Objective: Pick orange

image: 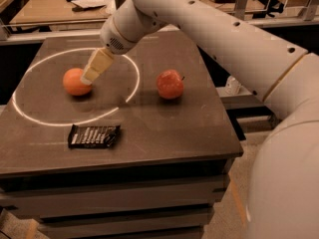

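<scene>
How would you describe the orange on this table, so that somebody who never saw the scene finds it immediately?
On the dark table a white ring is marked. Inside the ring, toward its left in the camera view, lies the orange, with the gripper at its upper right edge. It is evenly orange with no stem, unlike the redder, stemmed apple outside the ring.

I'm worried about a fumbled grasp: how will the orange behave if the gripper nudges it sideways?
It would probably roll: the orange is round and sits loose on the flat tabletop. The gripper is at its upper right side in the camera view, so a nudge would likely send it leftward. Its matte skin looks grippy rather than slick.
</scene>
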`<control>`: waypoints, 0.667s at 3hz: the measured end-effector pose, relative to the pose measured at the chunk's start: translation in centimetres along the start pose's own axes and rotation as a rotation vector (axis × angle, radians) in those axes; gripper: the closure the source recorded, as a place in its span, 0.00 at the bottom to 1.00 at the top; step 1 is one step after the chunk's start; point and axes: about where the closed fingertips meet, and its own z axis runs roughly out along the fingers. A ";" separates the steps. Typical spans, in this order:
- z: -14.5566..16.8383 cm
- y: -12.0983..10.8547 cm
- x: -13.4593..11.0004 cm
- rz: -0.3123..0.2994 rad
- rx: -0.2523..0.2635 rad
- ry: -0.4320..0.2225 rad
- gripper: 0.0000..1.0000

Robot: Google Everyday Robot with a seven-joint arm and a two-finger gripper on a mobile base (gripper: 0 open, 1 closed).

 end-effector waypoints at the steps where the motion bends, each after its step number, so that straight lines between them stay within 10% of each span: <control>1: 2.6 -0.5 -0.6 -0.005 -0.010 -0.036 0.00; 2: 4.1 0.0 -1.0 0.004 -0.035 -0.068 0.00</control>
